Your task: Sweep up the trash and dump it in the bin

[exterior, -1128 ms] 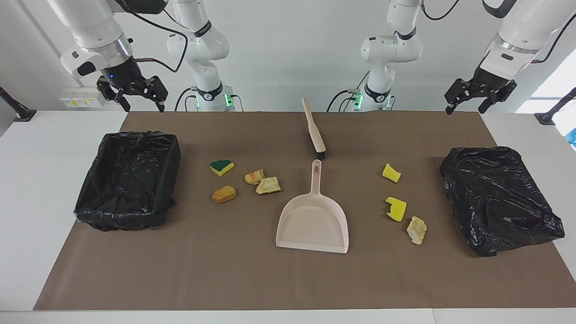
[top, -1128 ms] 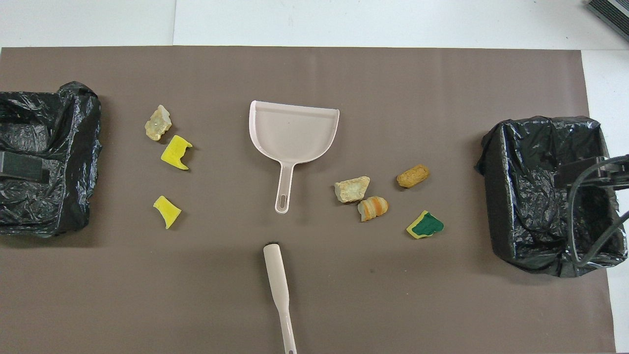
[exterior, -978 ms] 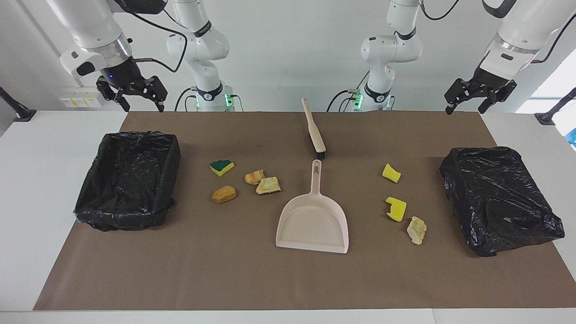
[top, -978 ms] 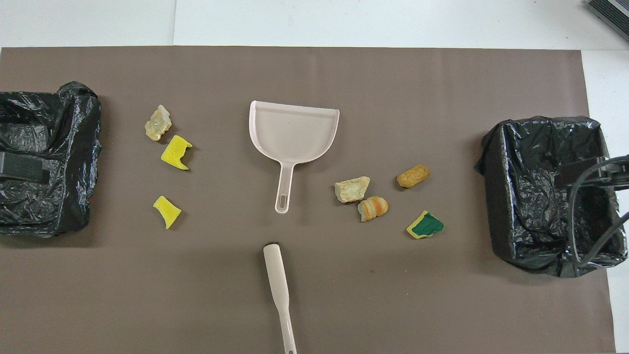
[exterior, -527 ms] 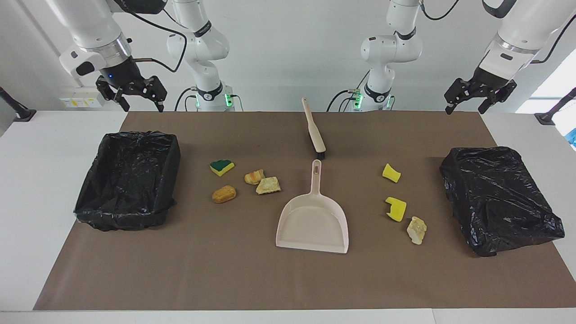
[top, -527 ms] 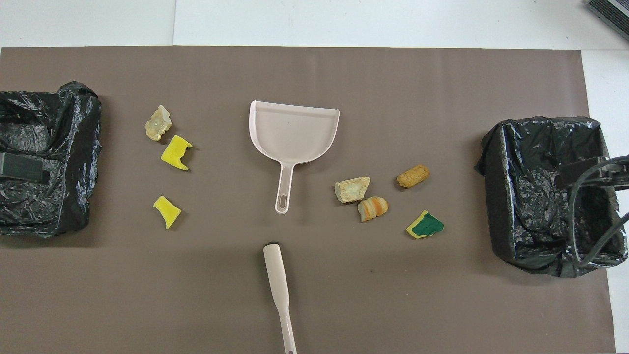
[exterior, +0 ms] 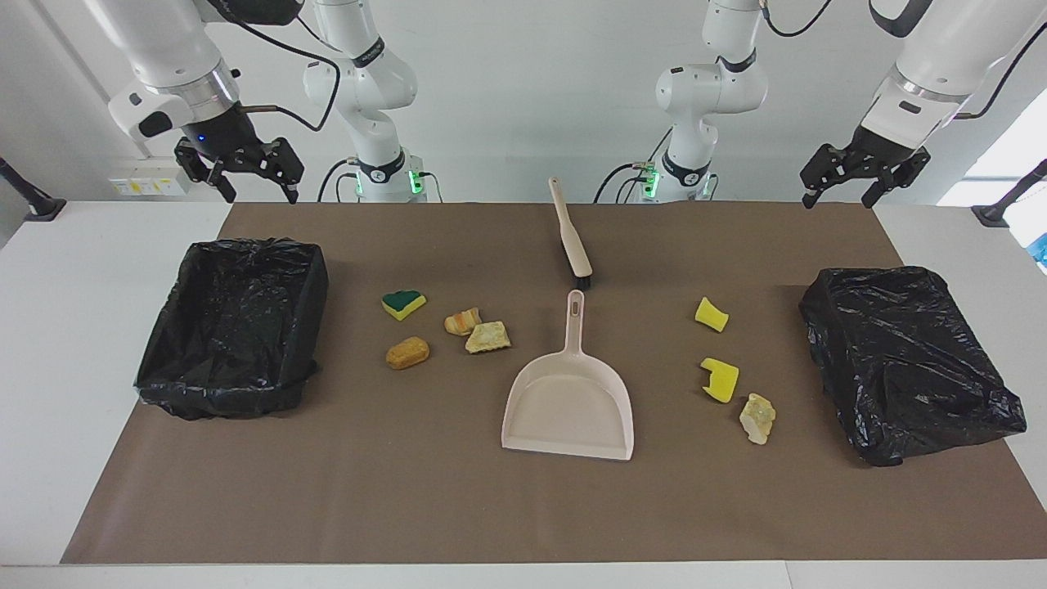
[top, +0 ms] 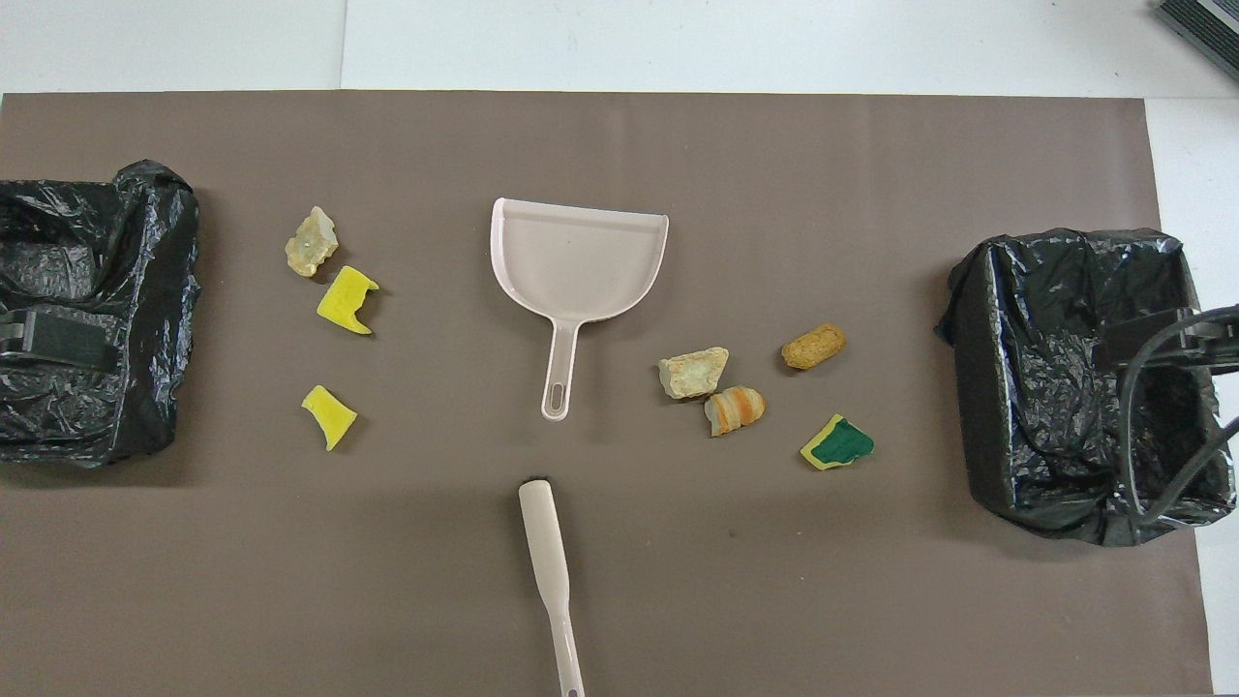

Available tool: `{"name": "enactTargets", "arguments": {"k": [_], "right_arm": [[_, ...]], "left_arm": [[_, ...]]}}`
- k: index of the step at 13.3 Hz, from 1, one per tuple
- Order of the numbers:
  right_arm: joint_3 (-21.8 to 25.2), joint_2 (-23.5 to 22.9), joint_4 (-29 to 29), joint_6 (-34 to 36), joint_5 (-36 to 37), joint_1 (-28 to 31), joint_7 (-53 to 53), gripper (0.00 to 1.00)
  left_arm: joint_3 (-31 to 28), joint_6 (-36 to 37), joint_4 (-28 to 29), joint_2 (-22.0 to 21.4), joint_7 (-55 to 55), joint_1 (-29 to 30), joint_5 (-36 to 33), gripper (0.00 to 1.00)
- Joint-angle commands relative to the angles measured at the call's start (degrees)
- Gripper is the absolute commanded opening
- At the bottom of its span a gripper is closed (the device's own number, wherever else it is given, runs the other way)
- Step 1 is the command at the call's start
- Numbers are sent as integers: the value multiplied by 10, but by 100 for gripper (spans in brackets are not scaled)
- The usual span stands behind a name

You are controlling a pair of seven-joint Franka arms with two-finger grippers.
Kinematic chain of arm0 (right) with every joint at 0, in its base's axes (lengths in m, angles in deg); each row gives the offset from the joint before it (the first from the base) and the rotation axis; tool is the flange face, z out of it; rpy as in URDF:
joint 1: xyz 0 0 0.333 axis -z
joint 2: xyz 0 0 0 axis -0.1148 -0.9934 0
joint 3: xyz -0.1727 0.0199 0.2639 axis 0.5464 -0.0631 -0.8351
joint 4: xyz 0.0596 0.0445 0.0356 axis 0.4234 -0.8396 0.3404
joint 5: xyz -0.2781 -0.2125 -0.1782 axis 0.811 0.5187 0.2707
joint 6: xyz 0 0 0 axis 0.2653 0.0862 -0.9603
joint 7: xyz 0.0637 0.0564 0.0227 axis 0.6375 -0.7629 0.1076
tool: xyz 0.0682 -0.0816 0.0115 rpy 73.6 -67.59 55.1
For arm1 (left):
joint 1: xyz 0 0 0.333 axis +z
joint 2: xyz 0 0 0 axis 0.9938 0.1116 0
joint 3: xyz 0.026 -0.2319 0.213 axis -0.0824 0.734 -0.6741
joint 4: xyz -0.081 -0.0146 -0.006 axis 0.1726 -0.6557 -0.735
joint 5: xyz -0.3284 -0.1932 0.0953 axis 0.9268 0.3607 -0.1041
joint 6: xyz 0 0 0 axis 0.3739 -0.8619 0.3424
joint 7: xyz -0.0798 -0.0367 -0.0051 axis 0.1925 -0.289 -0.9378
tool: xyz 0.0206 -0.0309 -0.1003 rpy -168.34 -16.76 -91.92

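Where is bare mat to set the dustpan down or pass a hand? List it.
Free: the wide strip of mat between the dustpan mouth and the table edge farthest from the robots; also the corners either side of the brush. Crowded: the four scraps around the striped scrap, and the three around the notched yellow scrap.

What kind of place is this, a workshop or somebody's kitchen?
Most likely a robotics lab: two white arms, left gripper and right gripper, wait above a table with a staged dustpan, brush and foam scraps.
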Motion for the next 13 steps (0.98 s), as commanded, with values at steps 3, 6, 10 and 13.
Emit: {"name": "enactTargets", "arguments": {"k": [3, 6, 10, 13], "right_arm": [[-2, 6, -4, 3, -6, 5, -12, 100], [-2, 6, -4, 3, -6, 5, -12, 100], [-2, 6, -4, 3, -6, 5, -12, 100], [-2, 6, -4, 3, -6, 5, -12, 100]], "left_arm": [[0, -13, 126, -71, -7, -64, 4, 100], [0, -29, 201, -129, -86, -128, 11, 100], [1, -62, 271, -153, -235, -243, 28, 100], [1, -138, 335, -153, -355, -326, 36, 100]]}}
